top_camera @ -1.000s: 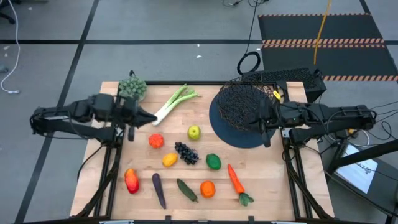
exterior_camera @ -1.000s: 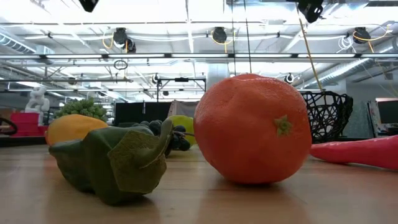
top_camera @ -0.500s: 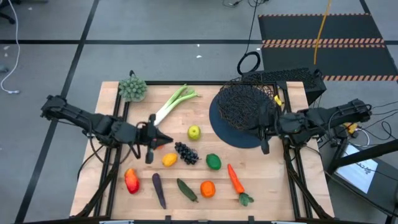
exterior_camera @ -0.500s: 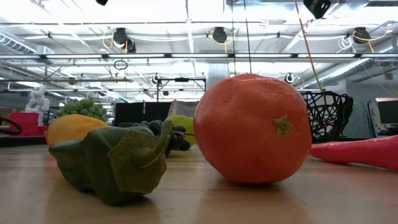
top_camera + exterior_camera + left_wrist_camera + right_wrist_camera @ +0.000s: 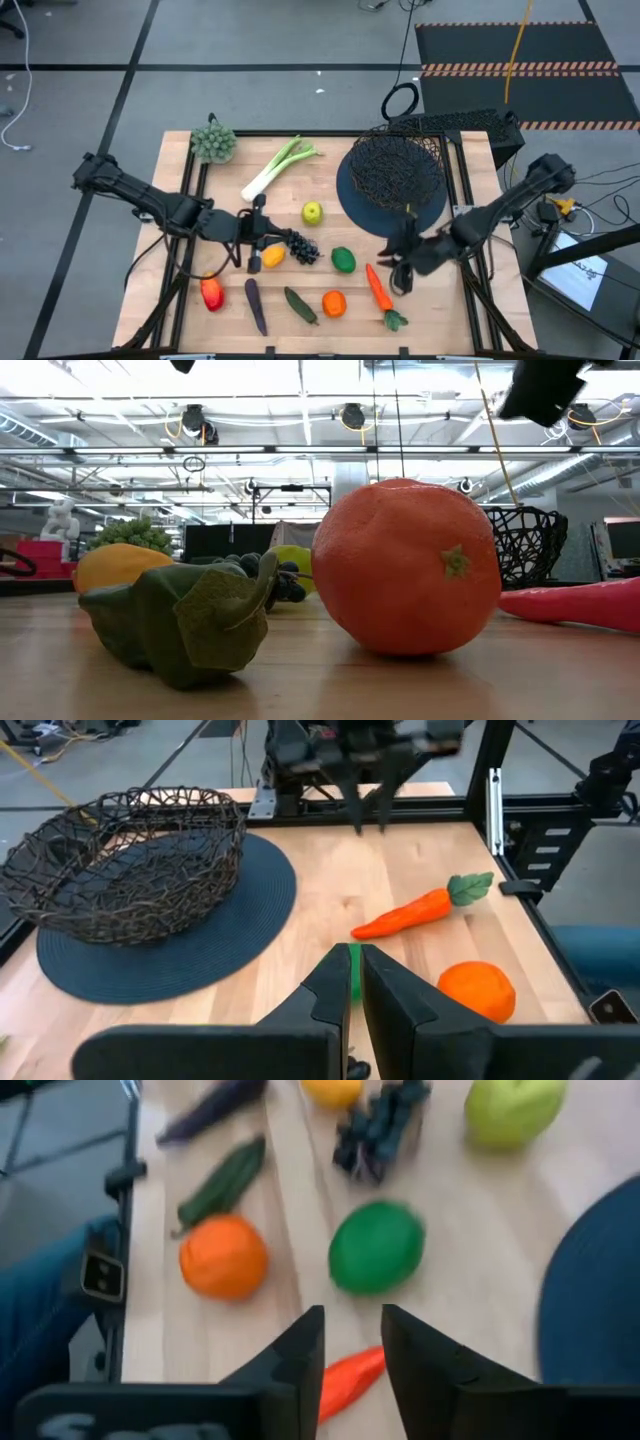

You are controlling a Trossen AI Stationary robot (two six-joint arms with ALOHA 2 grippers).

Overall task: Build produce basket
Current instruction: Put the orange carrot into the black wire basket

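Wooden table (image 5: 440, 310), scattered produce (image 5: 334, 302), basket (image 5: 392, 172) on round mat (image 5: 352, 205)

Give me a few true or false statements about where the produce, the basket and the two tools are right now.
1. The basket holds no produce. True.
2. The carrot lies inside the basket. False: it lies on the table, near the orange.
3. The right tool is over the carrot area. True.
4. The left tool grips the leek. False: it is near the lemon, holding nothing.
5. The basket sits on a dark round mat. True.
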